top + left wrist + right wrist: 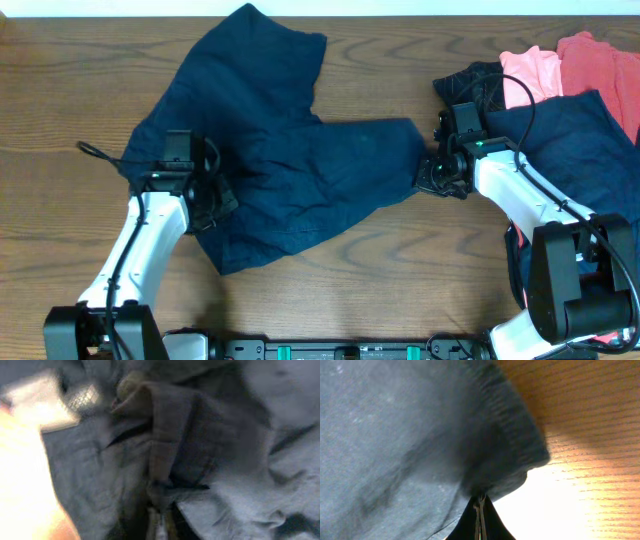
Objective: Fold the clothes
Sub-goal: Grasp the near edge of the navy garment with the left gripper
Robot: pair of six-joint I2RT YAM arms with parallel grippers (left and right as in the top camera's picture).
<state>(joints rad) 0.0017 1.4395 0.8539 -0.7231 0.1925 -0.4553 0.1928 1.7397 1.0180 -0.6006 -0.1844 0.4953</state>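
Observation:
A dark navy garment (290, 150) lies spread and crumpled across the middle of the wooden table. My left gripper (213, 200) is shut on its left lower edge; the left wrist view shows bunched navy fabric (190, 435) pinched at the fingertips (160, 525). My right gripper (432, 172) is shut on the garment's right corner; in the right wrist view the ribbed hem (515, 425) is clamped between the closed fingers (480, 510). More clothes lie at the far right: coral pink (530, 70), red (600, 65), black (480, 85) and another navy piece (575, 140).
The wooden table (60, 120) shows bare to the left and along the front (400, 280). The pile of other clothes sits just behind and right of my right arm. A dark bar runs along the table's front edge (350, 350).

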